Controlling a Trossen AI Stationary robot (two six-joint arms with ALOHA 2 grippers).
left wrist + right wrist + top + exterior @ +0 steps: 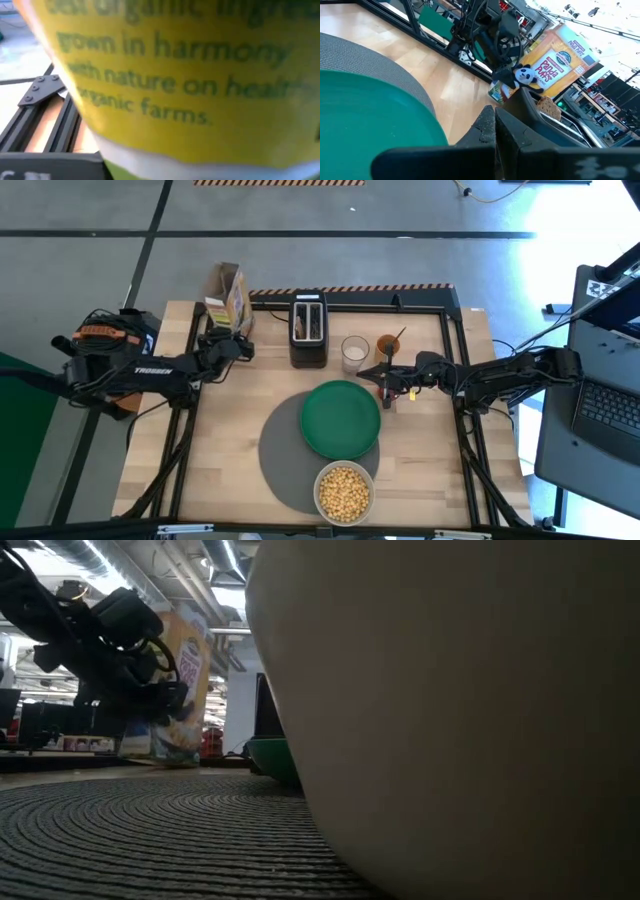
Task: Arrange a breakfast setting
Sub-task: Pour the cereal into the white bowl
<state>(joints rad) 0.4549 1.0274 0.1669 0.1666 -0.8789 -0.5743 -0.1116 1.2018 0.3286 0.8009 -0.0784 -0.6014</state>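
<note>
A green plate [340, 418] lies on a round grey mat [285, 450]. A pale bowl of yellow cereal [344, 492] stands on the mat's near edge, and its wall fills the low view [450, 720]. A thin spoon [397, 338] stands in an orange cup [388, 346]. A brown toast slice [548, 106] sticks up from the black toaster [308, 328]. The apple is partly in view under my right gripper. My right gripper [385, 387] is shut and empty, just right of the plate's rim [370, 115]. My left gripper [238, 345] is close beside a yellow cereal box [227, 298], which fills the left wrist view [175, 75].
A glass of milk [354, 352] stands between the toaster and the orange cup. A black frame rail [350, 305] runs along the table's far edge. Bare wood shows left of the mat [225, 430] and right of the plate [425, 450].
</note>
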